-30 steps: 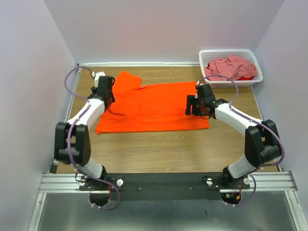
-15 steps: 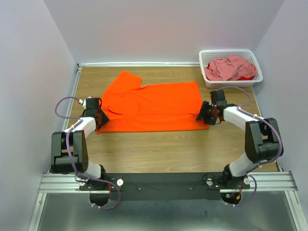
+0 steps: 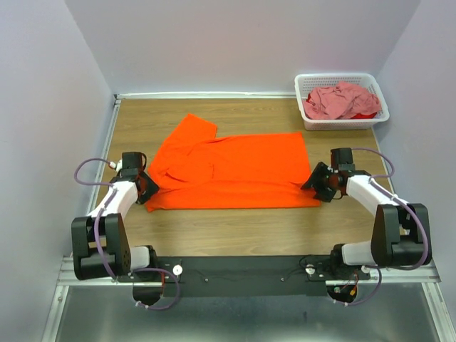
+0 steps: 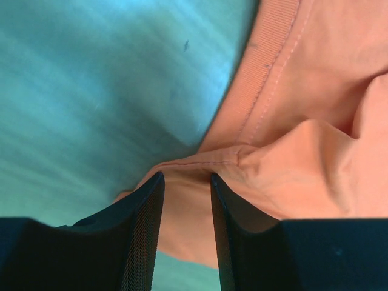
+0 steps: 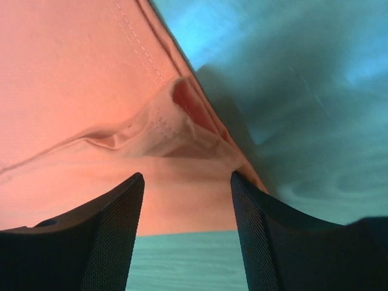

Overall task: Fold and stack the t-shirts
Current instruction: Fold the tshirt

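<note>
Bright orange cloth t-shirt (image 3: 242,167) spread on tabletop (image 3: 235,224); right hand (image 5: 185,176) apart over a corner, left hand (image 4: 182,176) grip unclear; next: pinch, fold.

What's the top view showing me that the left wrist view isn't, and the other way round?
Only top: the whole orange shirt, the basket holding the pink shirt, and the right gripper at the shirt's right edge. Only left wrist: the stitched hem bunched at the left gripper; whether it is pinched is unclear. Both: the orange shirt, the left gripper and the table.
</note>
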Motion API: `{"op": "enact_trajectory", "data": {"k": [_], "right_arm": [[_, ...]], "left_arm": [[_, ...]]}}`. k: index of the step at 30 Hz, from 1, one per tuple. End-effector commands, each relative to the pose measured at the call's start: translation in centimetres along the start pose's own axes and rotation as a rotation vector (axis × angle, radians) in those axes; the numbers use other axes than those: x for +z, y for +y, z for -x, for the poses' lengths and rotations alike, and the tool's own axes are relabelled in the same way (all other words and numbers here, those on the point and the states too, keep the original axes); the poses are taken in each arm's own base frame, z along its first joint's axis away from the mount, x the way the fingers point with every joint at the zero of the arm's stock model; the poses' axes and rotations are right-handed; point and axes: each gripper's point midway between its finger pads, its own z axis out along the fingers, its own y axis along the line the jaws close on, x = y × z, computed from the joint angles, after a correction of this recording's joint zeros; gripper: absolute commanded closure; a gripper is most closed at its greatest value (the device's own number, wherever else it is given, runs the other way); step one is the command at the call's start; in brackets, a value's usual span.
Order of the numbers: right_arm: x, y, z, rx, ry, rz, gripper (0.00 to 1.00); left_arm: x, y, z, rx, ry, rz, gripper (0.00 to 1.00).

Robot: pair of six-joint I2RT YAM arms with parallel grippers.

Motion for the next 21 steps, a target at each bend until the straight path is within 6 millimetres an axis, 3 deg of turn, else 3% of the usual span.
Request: {"op": "enact_trajectory", "data": {"k": [1,3,6,8,9,12,16,21], "right_arm": [[-1.6,-3.1,-1.6,-0.047,0.062,-0.137,0.3],[-2.3,-1.9,-0.1,-0.113,0.033,-0.103,0.28],[-3.4,0.7,2.5,-0.176,-0.009,-0.031,0.26],[-3.7,2.1,4.0,-0.219,-0.039,-0.013,0.26],[-3.9,3.1,5.7,-0.256,-0.072,-0.012,0.26],[-4.0,4.3,7.9,-0.312,-0.105,-0.011,0.27],[-2.7,6.2,12.0,-0.354,-0.148,-0.033,0.27],[-0.8,9.1,16.2,-0.352,-0.204,-0.004,0.28]], "left_arm": [[-2.5,0.6,0.2,-0.016,-0.015,0.006,0.52],[-3.3,0.0,1.6,0.0,-0.061,-0.011,0.44],[-4.9,-2.1,5.2,0.069,-0.171,-0.075,0.37],[-5.5,-3.6,8.1,0.113,-0.249,-0.097,0.37],[-6.1,-4.6,10.1,0.165,-0.302,-0.114,0.36],[-4.8,-5.6,12.1,0.242,-0.31,-0.082,0.35],[-2.2,-8.4,14.9,0.373,-0.298,-0.091,0.35],[1.0,-11.5,15.0,0.45,-0.262,-0.106,0.35]]}}
